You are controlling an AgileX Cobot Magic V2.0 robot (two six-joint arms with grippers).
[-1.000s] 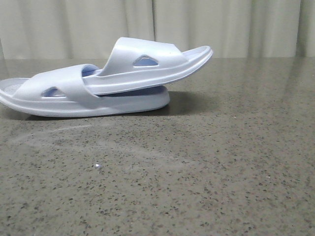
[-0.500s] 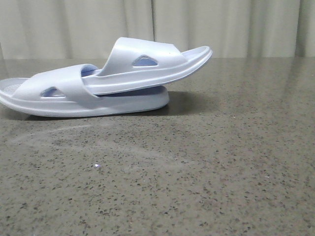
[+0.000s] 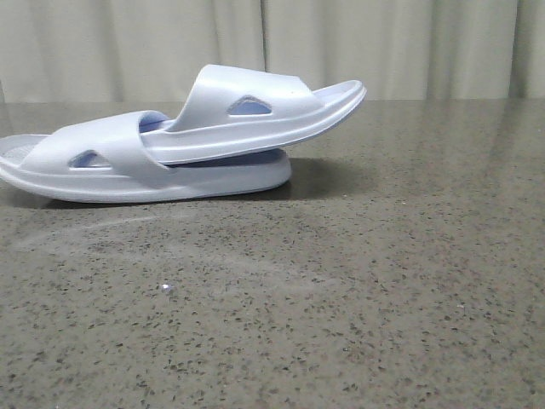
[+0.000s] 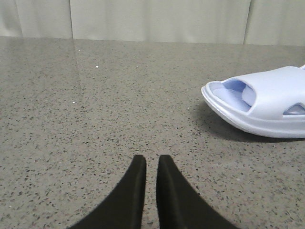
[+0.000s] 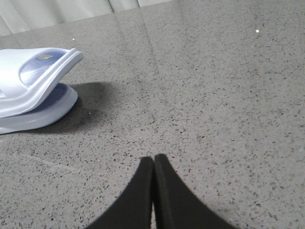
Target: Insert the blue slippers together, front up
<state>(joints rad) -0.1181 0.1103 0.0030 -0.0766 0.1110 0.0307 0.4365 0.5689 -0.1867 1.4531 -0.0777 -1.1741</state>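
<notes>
- Black claw tips fill the bottom centre of each wrist view: the left claw (image 4: 147, 164) has its fingers drawn nearly together with only a thin slit between them, and the right claw (image 5: 153, 164) has its fingers pressed together; neither holds anything
- Both claws hang over bare speckled grey counter (image 3: 358, 298), well apart from the footwear, and neither shows in the front view
- The blue slippers (image 3: 183, 141) sit in the upper left of the front view, one pushed through the strap of the other: the lower slipper (image 3: 111, 166) lies flat on the counter, the upper slipper (image 3: 255, 111) rests on it, its free end raised toward frame centre
- Judging from this, the nesting looks done and both soles face down with straps up, so little seems left beyond the arms drawing back; whether the overlap is as deep as wanted I cannot say
- The left end of the lower slipper is cut off by the frame edge in the front view
- Each wrist view catches only one end of the pair, at the right edge in the left wrist view and at the upper left in the right wrist view
- How far the upper slipper reaches under the strap is hidden
- The claws' height above the counter cannot be read
</notes>
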